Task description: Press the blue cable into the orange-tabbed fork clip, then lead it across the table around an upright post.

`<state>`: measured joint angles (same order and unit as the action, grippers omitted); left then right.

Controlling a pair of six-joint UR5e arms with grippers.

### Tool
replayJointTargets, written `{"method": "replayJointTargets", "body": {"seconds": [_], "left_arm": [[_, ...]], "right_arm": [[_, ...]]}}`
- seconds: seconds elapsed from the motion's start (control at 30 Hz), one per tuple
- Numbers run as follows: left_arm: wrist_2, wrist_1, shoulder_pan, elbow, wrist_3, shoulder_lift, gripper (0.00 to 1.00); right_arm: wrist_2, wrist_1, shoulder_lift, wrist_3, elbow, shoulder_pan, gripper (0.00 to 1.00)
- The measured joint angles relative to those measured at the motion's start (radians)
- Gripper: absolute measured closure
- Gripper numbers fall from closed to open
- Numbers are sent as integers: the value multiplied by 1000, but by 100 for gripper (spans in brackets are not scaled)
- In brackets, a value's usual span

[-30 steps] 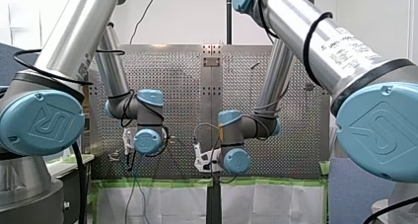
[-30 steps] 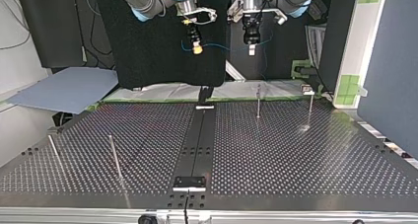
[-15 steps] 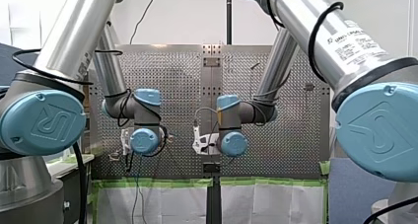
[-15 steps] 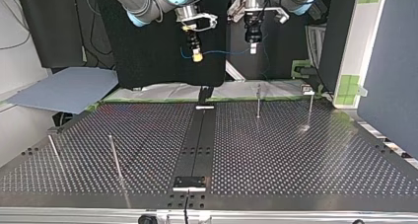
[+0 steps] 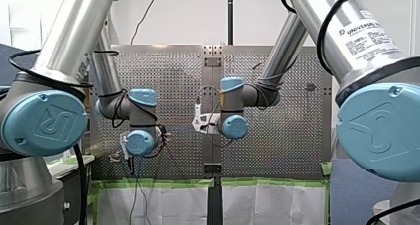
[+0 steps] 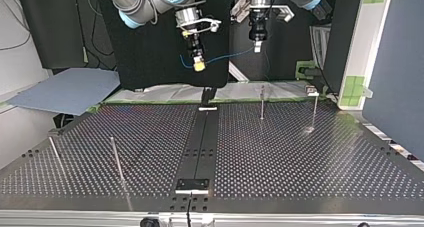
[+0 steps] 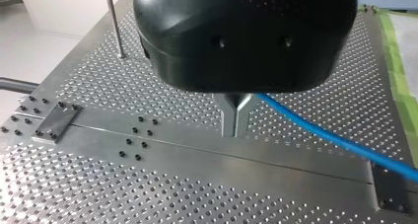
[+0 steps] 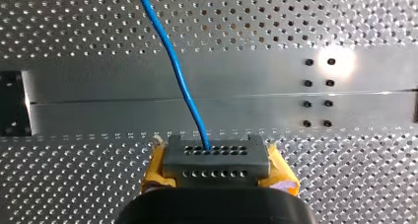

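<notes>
The blue cable [image 6: 227, 57] hangs in a shallow sag between my two grippers, above the table's far edge in the top view. My left gripper [image 6: 257, 47] has its metal fingers [image 7: 230, 116] shut on the cable [image 7: 340, 142], which trails off to one side over the perforated plate. My right gripper [image 6: 199, 65], with yellow pads [image 8: 156, 172], is shut on the cable [image 8: 172, 61] where it leaves the grey pad block. A thin upright post [image 7: 114, 26] stands ahead of my left gripper. I cannot make out an orange-tabbed clip.
In the top view two posts [image 6: 262, 103] [image 6: 315, 109] stand near the table's far right, and two more [image 6: 116, 159] [image 6: 55, 154] lean near its left. A dark centre rail [image 6: 202, 147] splits the perforated table [image 6: 300, 157]. Green tape edges the far side.
In the top view my right gripper has come lower and nearer the table with the cable. My left gripper has risen slightly, and the cable now slopes down toward the right gripper.
</notes>
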<state>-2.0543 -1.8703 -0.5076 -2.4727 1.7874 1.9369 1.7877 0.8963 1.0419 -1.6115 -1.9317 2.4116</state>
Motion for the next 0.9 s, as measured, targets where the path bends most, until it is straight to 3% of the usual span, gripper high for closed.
{"method": "replayJointTargets", "body": {"seconds": [0.23, 0.5, 0.67, 0.9], "left_arm": [[11, 61, 34, 6, 7, 14, 100], [76, 72, 107, 8, -10, 59, 100], [116, 85, 155, 29, -36, 108, 100], [133, 94, 184, 78, -45, 167, 100]], "right_arm": [[-3, 17, -49, -6, 10, -18, 100], [-11, 64, -121, -21, 27, -29, 100], [-16, 74, -164, -25, 63, -33, 100], [-27, 75, -226, -36, 121, -43, 100]]}}
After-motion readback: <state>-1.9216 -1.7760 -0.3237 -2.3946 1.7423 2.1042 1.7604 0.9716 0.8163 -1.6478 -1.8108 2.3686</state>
